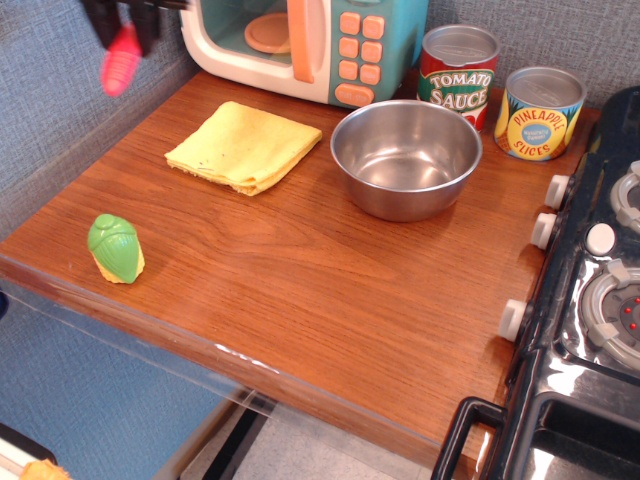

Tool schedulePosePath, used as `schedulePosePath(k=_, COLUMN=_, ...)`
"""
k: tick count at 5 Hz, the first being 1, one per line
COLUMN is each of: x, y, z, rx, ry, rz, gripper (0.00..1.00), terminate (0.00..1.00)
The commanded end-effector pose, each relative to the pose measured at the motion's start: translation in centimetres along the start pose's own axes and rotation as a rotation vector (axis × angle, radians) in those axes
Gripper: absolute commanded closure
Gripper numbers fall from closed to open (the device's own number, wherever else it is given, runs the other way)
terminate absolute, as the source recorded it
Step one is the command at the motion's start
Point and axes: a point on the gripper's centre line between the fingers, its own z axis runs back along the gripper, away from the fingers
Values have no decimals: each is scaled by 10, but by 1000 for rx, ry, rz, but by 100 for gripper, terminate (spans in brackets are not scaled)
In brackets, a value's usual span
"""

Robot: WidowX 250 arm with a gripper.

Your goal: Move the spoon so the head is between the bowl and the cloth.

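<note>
My gripper (122, 30) is at the top left corner, well above the counter, and is shut on the spoon (119, 62). Only the spoon's ribbed red-pink handle shows, hanging down from the fingers. The silver head is hidden in the gripper. The yellow cloth (245, 146) lies flat on the counter, below and to the right of the gripper. The steel bowl (405, 157) stands just right of the cloth, with a narrow gap of bare wood between them.
A toy microwave (305, 42) stands at the back, with a tomato sauce can (457, 73) and a pineapple can (540, 111) to its right. A green and yellow toy vegetable (115, 248) lies at the front left. A toy stove (600, 290) borders the counter's right side.
</note>
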Motion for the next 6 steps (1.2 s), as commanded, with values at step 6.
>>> schedulePosePath(k=6, x=-102, y=-95, z=-75, rx=62, ry=196, rz=-207, gripper=100, terminate=0)
